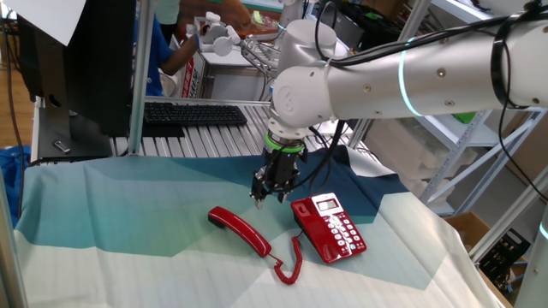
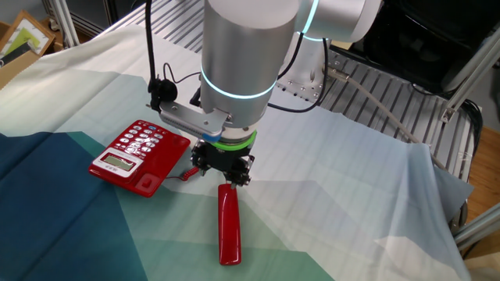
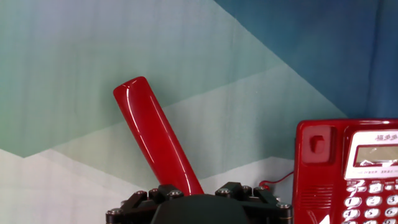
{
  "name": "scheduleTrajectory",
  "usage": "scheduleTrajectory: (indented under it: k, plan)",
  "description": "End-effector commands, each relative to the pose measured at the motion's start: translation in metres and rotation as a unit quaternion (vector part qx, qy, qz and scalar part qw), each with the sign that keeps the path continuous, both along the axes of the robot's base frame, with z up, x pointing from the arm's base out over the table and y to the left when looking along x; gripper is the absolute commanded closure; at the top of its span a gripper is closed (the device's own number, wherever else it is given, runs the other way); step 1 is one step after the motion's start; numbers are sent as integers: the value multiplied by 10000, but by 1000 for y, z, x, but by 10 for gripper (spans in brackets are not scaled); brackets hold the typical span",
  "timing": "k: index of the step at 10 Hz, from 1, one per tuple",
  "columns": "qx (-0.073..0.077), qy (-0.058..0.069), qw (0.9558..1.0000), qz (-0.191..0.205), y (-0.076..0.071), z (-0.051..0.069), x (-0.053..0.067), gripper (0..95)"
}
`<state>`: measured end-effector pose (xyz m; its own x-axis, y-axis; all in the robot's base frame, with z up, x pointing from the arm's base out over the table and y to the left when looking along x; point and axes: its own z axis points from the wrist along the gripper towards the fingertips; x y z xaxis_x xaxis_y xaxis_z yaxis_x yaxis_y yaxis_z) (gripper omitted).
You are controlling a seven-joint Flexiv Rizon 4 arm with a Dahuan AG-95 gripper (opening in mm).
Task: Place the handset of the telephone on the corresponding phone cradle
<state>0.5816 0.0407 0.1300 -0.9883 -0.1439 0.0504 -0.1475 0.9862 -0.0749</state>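
Note:
The red handset [image 1: 240, 229] lies flat on the blue-and-white cloth, left of the red telephone [image 1: 330, 229], with its coiled cord [image 1: 287, 261] looping between them. My gripper [image 1: 270, 198] hangs just above the cloth over the handset's end nearest the phone, fingers apart and holding nothing. From the other side the handset [image 2: 228, 226] stretches away from under the gripper [image 2: 224, 176], and the telephone [image 2: 137, 152] sits beside it. In the hand view the handset [image 3: 155, 137] runs up from under the black gripper housing [image 3: 199, 208]. The phone cradle [image 3: 317, 180] is the empty red strip left of the white buttons.
A black keyboard [image 1: 193, 113] and a dark monitor [image 1: 77, 60] stand on the metal roller table behind the cloth. A person stands at the far back. A cardboard box [image 2: 23, 39] sits off the table's corner. Metal shelving [image 1: 479, 145] rises at the right.

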Motion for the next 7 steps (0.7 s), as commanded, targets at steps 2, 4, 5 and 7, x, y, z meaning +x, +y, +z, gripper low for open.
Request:
scheduleTrajectory:
  k: [2, 4, 5, 7]
  plan:
    - [18, 67, 9999, -76, -1, -1, 1, 380]
    - [77, 89, 9999, -34, -2, -1, 2, 380]
    - [101, 146, 9998, -8, -2, -1, 2, 380]
    - [94, 63, 9998, -184, -2, -1, 2, 380]
